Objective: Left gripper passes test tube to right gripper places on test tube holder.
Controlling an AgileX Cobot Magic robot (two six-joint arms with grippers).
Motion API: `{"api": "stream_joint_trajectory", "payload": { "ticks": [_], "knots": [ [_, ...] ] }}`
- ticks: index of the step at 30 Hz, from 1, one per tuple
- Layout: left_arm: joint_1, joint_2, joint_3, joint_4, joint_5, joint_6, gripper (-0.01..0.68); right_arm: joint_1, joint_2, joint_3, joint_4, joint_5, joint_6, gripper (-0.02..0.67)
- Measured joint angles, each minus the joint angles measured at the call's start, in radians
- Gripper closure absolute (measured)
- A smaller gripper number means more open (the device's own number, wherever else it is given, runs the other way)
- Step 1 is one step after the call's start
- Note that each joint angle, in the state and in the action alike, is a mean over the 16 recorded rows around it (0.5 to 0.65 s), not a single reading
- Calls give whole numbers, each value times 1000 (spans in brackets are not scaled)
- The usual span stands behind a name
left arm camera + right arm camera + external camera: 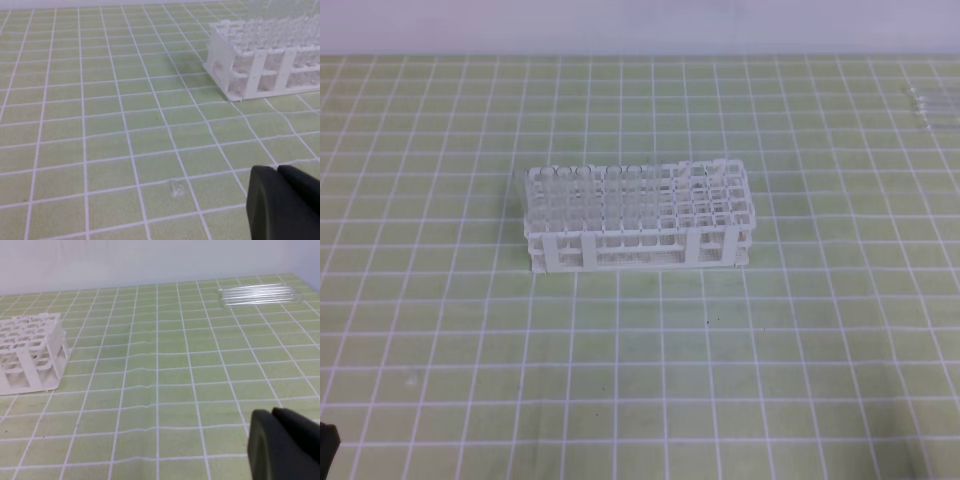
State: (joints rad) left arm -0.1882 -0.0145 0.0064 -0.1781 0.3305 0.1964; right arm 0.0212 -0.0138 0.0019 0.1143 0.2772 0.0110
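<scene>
Exterior high: white lattice test tube holder (638, 216) on green gridded mat (640, 350); pincer states indiscernible.

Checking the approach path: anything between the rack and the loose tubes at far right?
Nothing: right wrist view shows only bare green grid mat between test tube holder and the tubes.

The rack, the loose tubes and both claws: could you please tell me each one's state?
test tube holder: upright on the mat, tubes in its left part.
loose test tubes: lying flat together, far right.
left claw: empty, only partly visible.
right claw: empty, only partly visible.
</scene>
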Motion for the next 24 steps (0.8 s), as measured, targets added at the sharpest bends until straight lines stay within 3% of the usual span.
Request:
{"api": "stream_joint_trajectory", "payload": {
  "ticks": [24],
  "knots": [
    [0,-2,0,0,0,0,673,0,2,0,0,0,0,651]
  ]
}}
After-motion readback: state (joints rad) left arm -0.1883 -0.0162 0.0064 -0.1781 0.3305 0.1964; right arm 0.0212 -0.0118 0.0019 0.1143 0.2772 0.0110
